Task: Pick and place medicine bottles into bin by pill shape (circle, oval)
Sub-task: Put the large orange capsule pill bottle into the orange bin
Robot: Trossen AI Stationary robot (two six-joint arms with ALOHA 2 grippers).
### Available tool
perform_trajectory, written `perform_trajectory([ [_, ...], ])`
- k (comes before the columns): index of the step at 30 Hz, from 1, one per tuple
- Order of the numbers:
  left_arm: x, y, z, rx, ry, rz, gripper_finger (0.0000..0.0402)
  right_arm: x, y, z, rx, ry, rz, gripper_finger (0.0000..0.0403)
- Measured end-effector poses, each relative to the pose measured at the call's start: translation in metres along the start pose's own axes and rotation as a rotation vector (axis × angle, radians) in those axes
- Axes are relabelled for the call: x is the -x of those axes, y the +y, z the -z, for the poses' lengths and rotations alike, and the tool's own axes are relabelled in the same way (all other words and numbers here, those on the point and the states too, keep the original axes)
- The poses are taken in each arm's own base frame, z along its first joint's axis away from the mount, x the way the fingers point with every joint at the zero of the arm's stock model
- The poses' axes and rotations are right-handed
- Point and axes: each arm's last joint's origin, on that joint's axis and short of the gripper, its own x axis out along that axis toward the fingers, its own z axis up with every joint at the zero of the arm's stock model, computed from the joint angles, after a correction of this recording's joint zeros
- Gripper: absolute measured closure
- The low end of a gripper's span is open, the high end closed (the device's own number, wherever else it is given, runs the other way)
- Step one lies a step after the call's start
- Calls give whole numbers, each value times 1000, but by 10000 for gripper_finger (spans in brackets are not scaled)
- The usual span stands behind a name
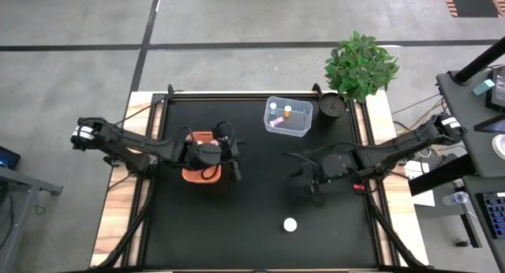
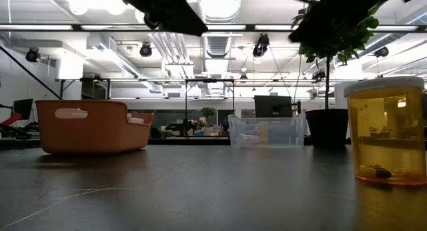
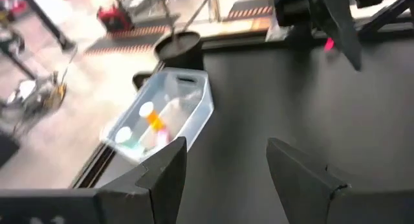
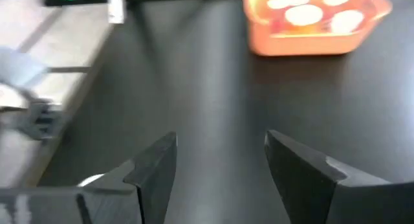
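Note:
One medicine bottle [image 1: 290,224], amber with a white cap, stands upright on the black mat near the front edge; it shows large in the low view [image 2: 387,132]. An orange bin [image 1: 201,156] holds several white-capped bottles [image 4: 304,13]. A clear bin [image 1: 288,117] holds a few bottles [image 3: 150,120]. My left gripper [image 1: 234,164] is open and empty above the mat, beside the orange bin's right side; its fingers [image 3: 226,146] point toward the clear bin. My right gripper [image 1: 306,178] is open and empty above the mat at centre right; its fingers [image 4: 220,143] point toward the orange bin.
A potted plant [image 1: 360,64] and a black round pot [image 1: 331,106] stand at the far right corner, next to the clear bin. Bare black mat lies between the two bins and the lone bottle. Wooden table edges run along both sides of the mat.

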Motion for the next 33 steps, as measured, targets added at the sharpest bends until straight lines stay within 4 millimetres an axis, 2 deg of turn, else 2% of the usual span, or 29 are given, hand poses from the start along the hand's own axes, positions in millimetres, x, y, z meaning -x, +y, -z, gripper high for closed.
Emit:
perform_trajectory([
  [4,0,-7,-1,-17,-84,16,205,3,26,3,-77,0,-95,178],
  [8,0,-7,-3,-27,-144,7,205,8,44,5,-134,1,-97,179],
  [17,7,-2,-29,-122,-381,-59,205,19,59,-18,-137,-38,-70,179],
  [23,16,3,-43,-181,-507,-126,205,7,64,-29,-103,24,-17,179],
  [33,22,6,-42,-198,-515,-136,205,-23,81,-53,-12,357,104,179],
])
